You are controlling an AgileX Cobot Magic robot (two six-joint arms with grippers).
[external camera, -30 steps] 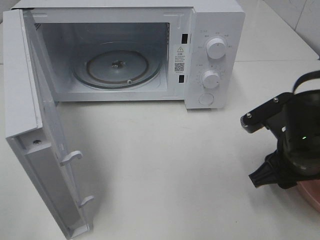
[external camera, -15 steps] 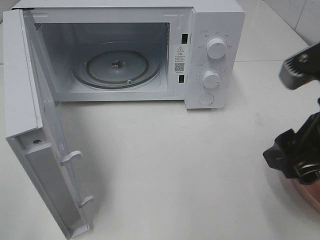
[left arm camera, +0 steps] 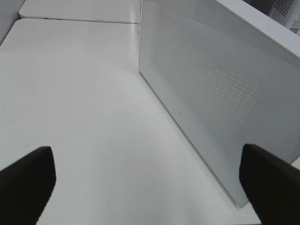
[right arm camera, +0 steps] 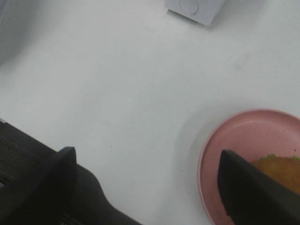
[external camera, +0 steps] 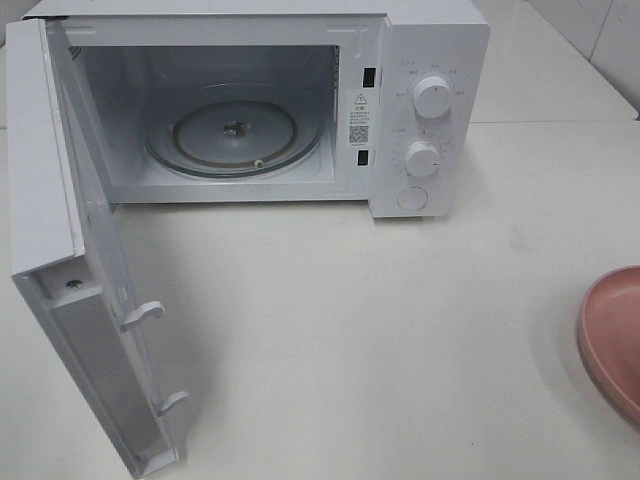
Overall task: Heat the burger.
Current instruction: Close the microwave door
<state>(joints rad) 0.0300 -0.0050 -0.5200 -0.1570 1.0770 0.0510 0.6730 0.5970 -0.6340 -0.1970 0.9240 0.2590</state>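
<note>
The burger (right arm camera: 280,171) shows only in the right wrist view, as an orange-brown patch with a green edge on the pink plate (right arm camera: 225,145). My right gripper (right arm camera: 150,187) is open and empty, with one finger in front of the burger's side. In the exterior view only the plate's rim (external camera: 610,340) shows at the right edge; the burger and both grippers are out of that view. My left gripper (left arm camera: 150,187) is open and empty beside the outer face of the microwave's open door.
The white microwave (external camera: 420,110) stands at the back with its door (external camera: 90,330) swung wide open toward the front left. Its glass turntable (external camera: 235,130) is bare. The white tabletop (external camera: 350,330) lies between the microwave and the plate.
My right arm, which stood over the plate at the right of the exterior view, has lifted and left that view. The plate's rim now shows uncovered.
</note>
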